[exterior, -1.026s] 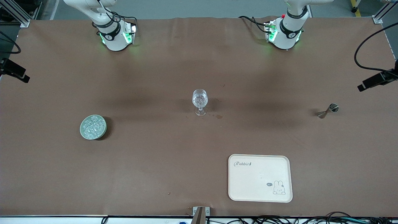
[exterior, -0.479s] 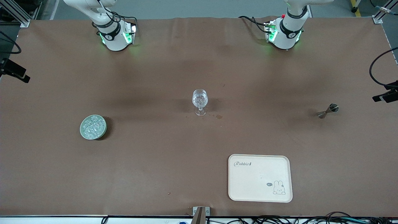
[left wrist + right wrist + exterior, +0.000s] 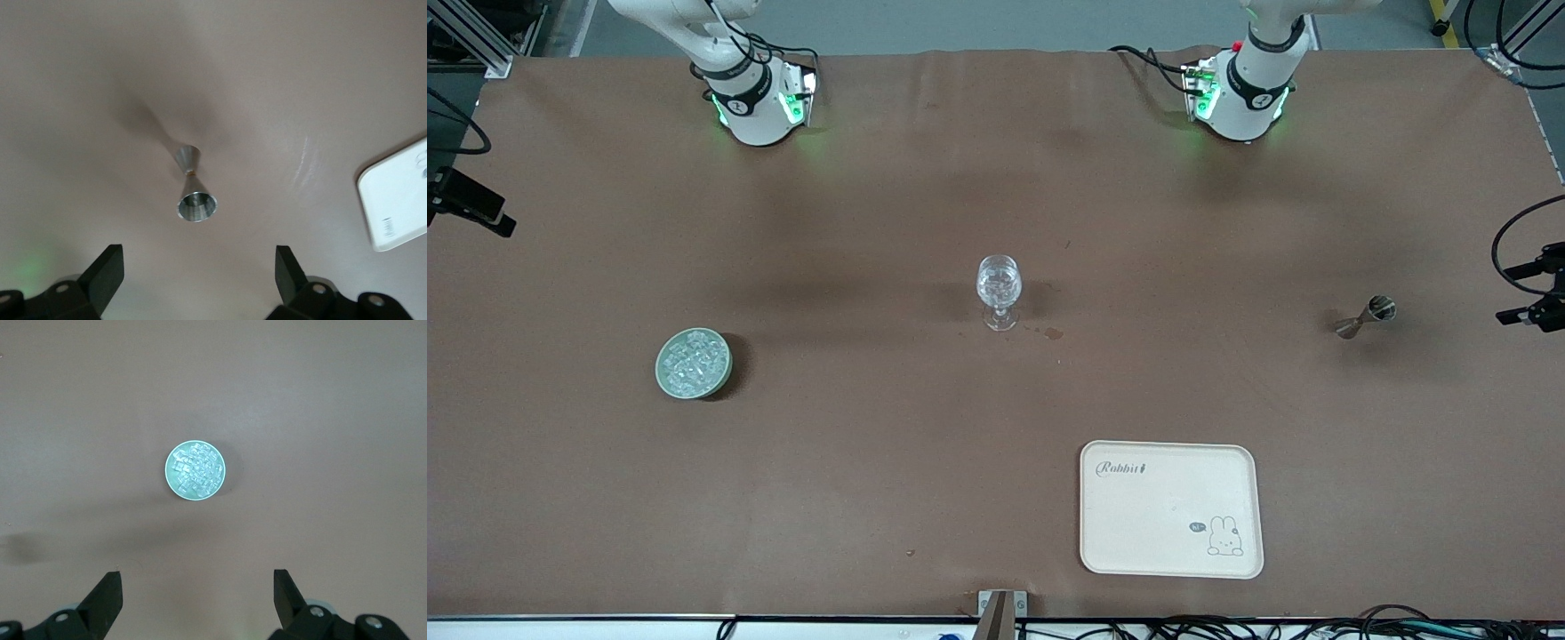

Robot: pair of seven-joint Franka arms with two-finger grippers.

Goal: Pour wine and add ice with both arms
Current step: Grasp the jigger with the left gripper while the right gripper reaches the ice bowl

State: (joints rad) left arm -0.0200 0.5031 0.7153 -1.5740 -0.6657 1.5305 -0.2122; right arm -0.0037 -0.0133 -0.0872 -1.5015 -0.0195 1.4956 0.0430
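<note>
left gripper [image 3: 197,283]: jaws wide apart, holding nothing; hangs high over the jigger [image 3: 192,189] at the left arm's end of the table [image 3: 871,462].
right gripper [image 3: 197,603]: jaws wide apart, nothing held; hangs high over the bowl [image 3: 195,470] at the right arm's end of the table.
ice [image 3: 693,361]: heap of small clear glassy cubes filling the pale green bowl, nearer the front camera than the glass [image 3: 998,290].
ice handling: my guess is light, hard, slick, prone to squirt out of a pinch. Cubes too small and loose to pick singly with any margin; better to grip the bowl by its rim and tip.
bowl handling: looks shallow, round and stiff; rim is the only hold I can see. Keep it level till it is over the glass or cubes will spill.
jigger: small metal double cone, standing upright, open mouth toward the left wrist camera. Probably light, rigid, smooth; take it at the narrow waist. No wine visible in it.
glass: clear, stemmed, upright mid-table, something clear and glinting in the bowl. Fragile and tippy, so avoid knocking it.
tray [image 3: 1171,508]: cream, rabbit print, nearest the front camera, nothing on it.
stain [image 3: 1053,333]: small dark spot just beside the glass foot.
progress: neither arm has hold of anything yet.
</note>
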